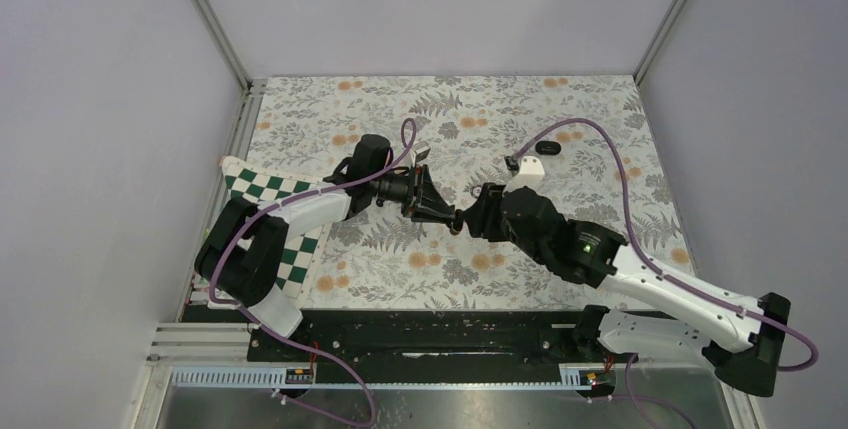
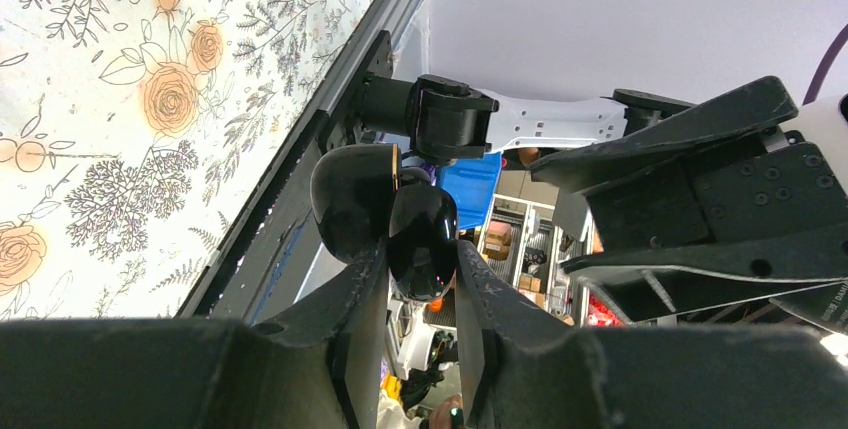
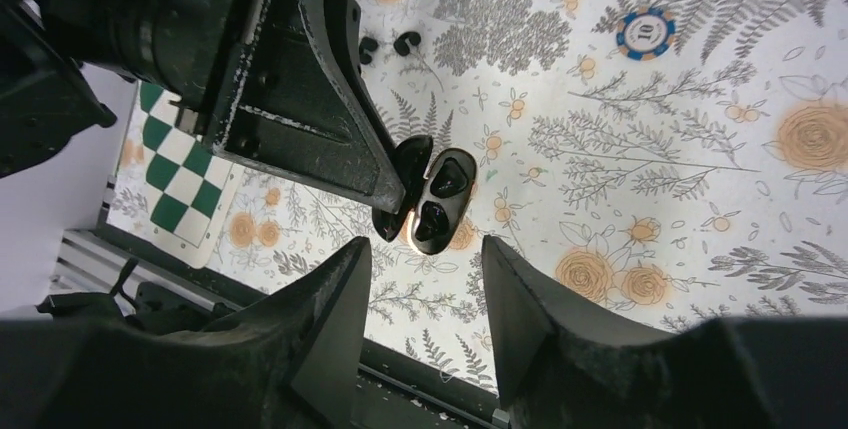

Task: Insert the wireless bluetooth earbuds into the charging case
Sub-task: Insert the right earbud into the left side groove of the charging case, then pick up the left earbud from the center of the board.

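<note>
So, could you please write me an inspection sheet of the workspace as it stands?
Surface: floral table cover, with a chequered mat at its left side.
Job's things: charging case open and held above the cover; two earbuds lying on the cover, outside the case.
Clutter: blue and white chip on the cover.
Grippers: left gripper shut on the case; right gripper open, empty, facing the case.
Cables: a purple cable loops along each arm.
Surroundings: plain pale walls and metal frame posts.
</note>
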Controlling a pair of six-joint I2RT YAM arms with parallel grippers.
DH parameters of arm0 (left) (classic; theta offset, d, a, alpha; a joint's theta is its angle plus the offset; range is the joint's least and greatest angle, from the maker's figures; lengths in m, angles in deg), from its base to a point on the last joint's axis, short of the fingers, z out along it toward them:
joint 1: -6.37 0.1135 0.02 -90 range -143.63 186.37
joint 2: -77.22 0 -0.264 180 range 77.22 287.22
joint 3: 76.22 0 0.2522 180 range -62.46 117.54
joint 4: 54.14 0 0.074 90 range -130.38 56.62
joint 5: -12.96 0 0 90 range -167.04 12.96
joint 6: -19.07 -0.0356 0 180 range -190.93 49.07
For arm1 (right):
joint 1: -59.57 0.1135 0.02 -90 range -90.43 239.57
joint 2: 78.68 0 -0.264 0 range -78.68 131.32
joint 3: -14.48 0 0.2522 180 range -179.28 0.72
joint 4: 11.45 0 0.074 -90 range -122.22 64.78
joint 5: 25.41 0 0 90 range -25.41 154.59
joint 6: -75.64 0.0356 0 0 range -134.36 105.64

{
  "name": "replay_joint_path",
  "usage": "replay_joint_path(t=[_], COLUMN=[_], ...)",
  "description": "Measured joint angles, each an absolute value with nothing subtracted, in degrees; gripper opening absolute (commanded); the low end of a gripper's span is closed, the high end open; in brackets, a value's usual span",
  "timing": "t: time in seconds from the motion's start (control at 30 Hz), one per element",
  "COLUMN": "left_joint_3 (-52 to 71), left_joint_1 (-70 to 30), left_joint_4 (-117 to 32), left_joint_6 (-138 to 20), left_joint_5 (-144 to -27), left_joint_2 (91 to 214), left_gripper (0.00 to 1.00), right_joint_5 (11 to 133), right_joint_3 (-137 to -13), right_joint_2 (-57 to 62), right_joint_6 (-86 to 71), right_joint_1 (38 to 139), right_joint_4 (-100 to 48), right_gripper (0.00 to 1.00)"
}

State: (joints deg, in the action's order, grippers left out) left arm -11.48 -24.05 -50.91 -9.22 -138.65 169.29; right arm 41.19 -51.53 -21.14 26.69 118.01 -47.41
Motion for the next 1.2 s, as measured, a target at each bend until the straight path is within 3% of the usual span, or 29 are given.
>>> replay_joint_path(t=[0.1, 0.27, 0.5, 0.63, 0.9, 1.2], left_joint_3=[-11.5, -11.5, -11.3, -11.0, -11.0, -11.0], left_joint_1=[-24.0, -24.0, -24.0, -24.0, -24.0, -24.0], left_joint_4=[-50.8, -49.8, -44.1, -42.8, -42.1, -41.3], left_joint_6=[-9.5, -10.7, -15.0, -16.2, -17.2, -17.4], left_joint_5=[-138.5, -138.0, -136.6, -136.3, -136.3, -136.3], left_joint_2=[169.7, 170.0, 170.0, 169.9, 169.9, 169.9], left_gripper=[0.00, 0.00, 0.00, 0.00, 0.00, 0.00], right_joint_5=[39.2, 32.7, 31.5, 35.3, 40.8, 53.4], right_joint_3=[-50.7, -49.0, -37.4, -31.6, -28.5, -37.5], right_joint_2=[-24.5, -26.6, -28.3, -28.1, -22.6, -9.4], right_joint_6=[26.7, 27.6, 29.6, 30.3, 26.8, 13.7], right_joint_1=[118.0, 115.8, 97.6, 90.4, 86.2, 77.3], right_joint_4=[-48.2, -53.8, -61.6, -62.1, -55.3, -51.5], right_gripper=[0.58, 0.51, 0.48, 0.49, 0.45, 0.46])
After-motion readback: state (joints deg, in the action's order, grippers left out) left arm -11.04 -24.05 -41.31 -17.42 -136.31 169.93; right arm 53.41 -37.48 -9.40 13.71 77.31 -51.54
